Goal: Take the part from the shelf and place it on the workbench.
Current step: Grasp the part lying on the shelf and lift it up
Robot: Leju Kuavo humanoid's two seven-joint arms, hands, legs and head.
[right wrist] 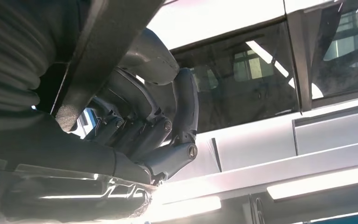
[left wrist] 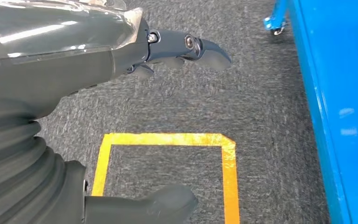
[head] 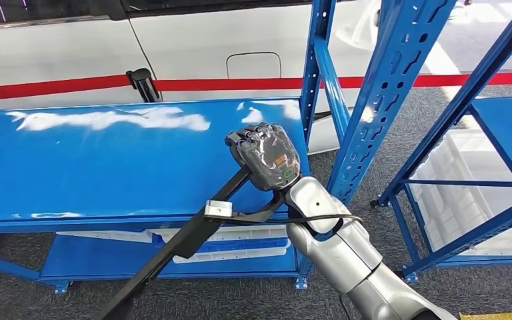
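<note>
A long black bar-shaped part [head: 173, 250] runs from my right hand [head: 265, 155] down to the lower left of the head view. My right hand grips its upper end above the near right part of the blue workbench top [head: 107, 167]. In the right wrist view the fingers [right wrist: 168, 140] curl around the dark part [right wrist: 102, 51]. My left hand [left wrist: 121, 107] hangs over the grey floor with its fingers apart and nothing in it.
Blue shelf uprights [head: 387, 93] stand right of the workbench, and white bins [head: 467, 193] sit low in the shelf at the right. A white car [head: 193, 53] is behind a red barrier belt. A yellow floor marking [left wrist: 168, 140] lies under my left hand.
</note>
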